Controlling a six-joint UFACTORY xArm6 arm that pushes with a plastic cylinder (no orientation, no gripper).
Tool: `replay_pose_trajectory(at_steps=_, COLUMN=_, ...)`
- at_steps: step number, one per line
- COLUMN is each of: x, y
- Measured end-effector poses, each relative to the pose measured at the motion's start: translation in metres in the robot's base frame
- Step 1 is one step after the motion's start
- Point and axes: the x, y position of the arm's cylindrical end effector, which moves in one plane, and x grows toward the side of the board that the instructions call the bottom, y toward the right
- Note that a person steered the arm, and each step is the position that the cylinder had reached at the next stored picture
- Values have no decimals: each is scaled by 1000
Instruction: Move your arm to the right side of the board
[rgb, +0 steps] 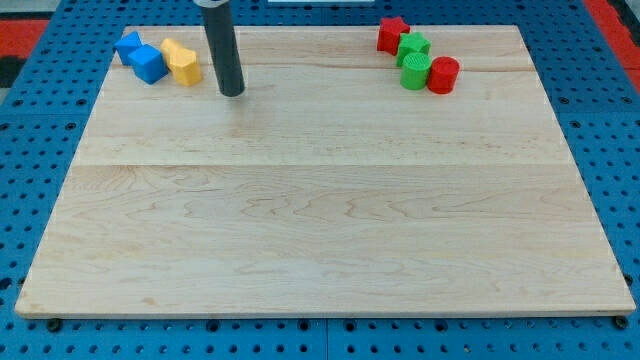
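Resting near the bench (320, 230) top-left corner, tip (232, 92) sits just right of yellow block (182, 62); no fingers fitted, so grasp state cannot be told.

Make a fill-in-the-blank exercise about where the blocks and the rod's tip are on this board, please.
1. My tip stands just to the view's right of the ____ block.
2. Two blue blocks lie near the view's top ____ corner of the wooden board.
3. The red cylinder touches a ____ cylinder.

Missing words: yellow; left; green
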Motion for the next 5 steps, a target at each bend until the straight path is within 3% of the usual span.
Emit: replay_pose_trajectory(at_steps=5, x=10, y=69)
